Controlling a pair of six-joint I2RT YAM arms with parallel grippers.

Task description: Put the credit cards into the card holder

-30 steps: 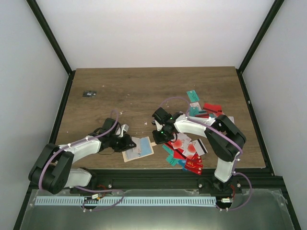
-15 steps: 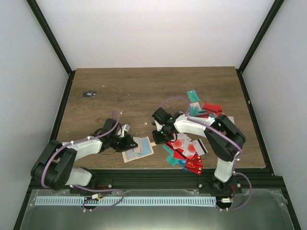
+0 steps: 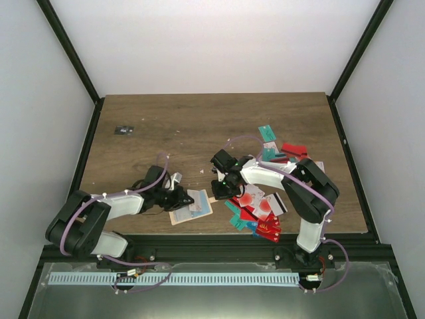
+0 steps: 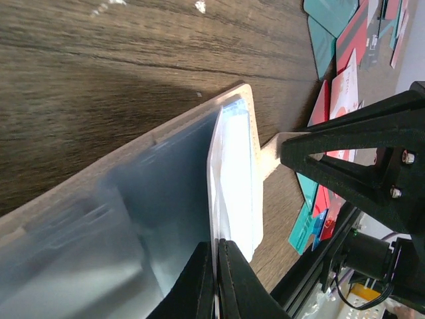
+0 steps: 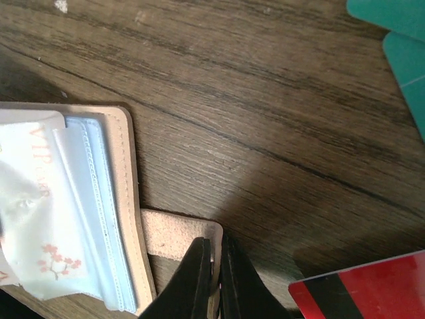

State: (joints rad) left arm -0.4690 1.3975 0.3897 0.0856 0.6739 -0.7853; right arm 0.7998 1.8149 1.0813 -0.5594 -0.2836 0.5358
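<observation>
The card holder [image 3: 192,209] lay open close to the desk's [image 3: 199,119] near edge, left of centre. The left gripper [image 3: 188,199] had its jaws closed on the thin edge of a pale card [image 5: 40,219] in the holder's pocket. The right gripper [image 3: 216,194] had its jaws pinched shut on the snap tab [image 5: 176,236]. The credit cards [image 3: 262,207] crowded the near right, just beside it. Open wood ran to the far edge, with a small dark object [image 3: 123,130] by the left edge.

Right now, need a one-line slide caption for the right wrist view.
Right hand closed on the beige card holder's snap tab; pale VIP card in its clear pocket, red card nearby.
</observation>
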